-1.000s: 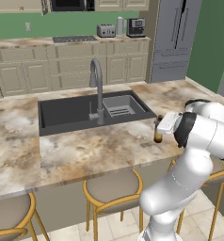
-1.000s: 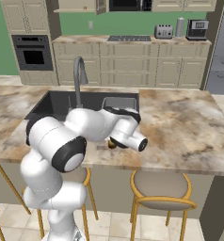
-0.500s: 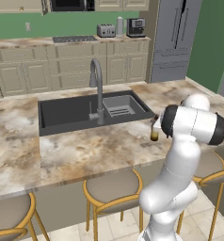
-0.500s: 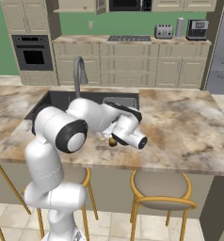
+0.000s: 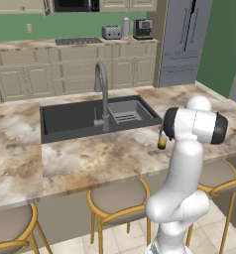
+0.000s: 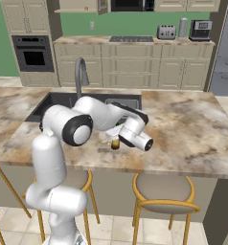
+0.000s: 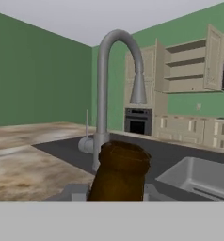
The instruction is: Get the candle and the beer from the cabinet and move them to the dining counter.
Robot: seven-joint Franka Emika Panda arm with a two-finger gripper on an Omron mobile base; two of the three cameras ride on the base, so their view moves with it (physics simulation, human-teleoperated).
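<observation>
The beer is an amber bottle with a dark neck, upright on the dining counter just in front of the dark sink's right end. My gripper is shut on the beer from the counter's front side. From the right base it shows as the beer under my gripper. The hand view has the beer's dark top close up at the bottom, with the steel tap behind it. The open cabinet hangs on the far wall. The candle is out of view.
Stools stand along the counter's near edge. The curved tap rises at the sink's near edge. Far behind are a worktop with a cooktop, a toaster, a black oven and a grey fridge.
The arm's elbow has swung up and over so the arm stands more upright. The beer has stayed at about the same spot on the counter, still in the gripper.
</observation>
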